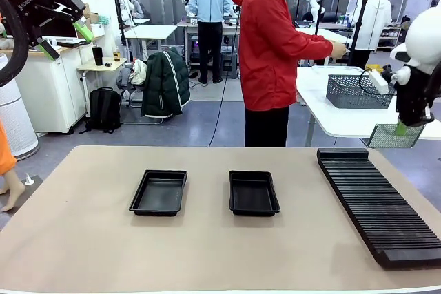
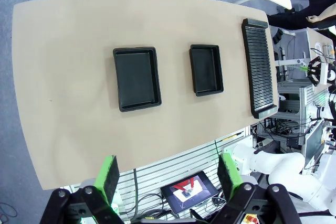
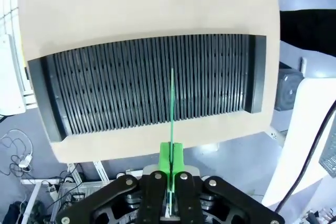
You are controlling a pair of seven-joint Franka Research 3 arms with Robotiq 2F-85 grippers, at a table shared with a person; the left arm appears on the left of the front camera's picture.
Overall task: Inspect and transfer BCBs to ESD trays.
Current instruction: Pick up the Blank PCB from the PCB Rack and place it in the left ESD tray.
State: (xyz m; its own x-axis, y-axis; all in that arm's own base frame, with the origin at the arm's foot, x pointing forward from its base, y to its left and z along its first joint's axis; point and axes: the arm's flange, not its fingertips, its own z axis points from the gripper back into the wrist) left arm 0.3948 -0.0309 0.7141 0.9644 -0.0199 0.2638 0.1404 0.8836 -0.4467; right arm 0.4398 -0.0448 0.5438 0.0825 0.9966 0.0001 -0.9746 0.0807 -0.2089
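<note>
BCB (image 3: 171, 108) edge-on, parallel to rack (image 3: 105, 87) slots

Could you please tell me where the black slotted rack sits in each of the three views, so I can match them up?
Front view: the rack on the right of the table, running from far to near.
Left wrist view: the rack at upper right, standing upright in the picture.
Right wrist view: the rack across the middle, lying crosswise.
Shared landmark: the tan table beneath it.

Grey floor (image 1: 207, 125), white tables (image 1: 150, 31), perhaps cabinet (image 1: 48, 91)
</note>
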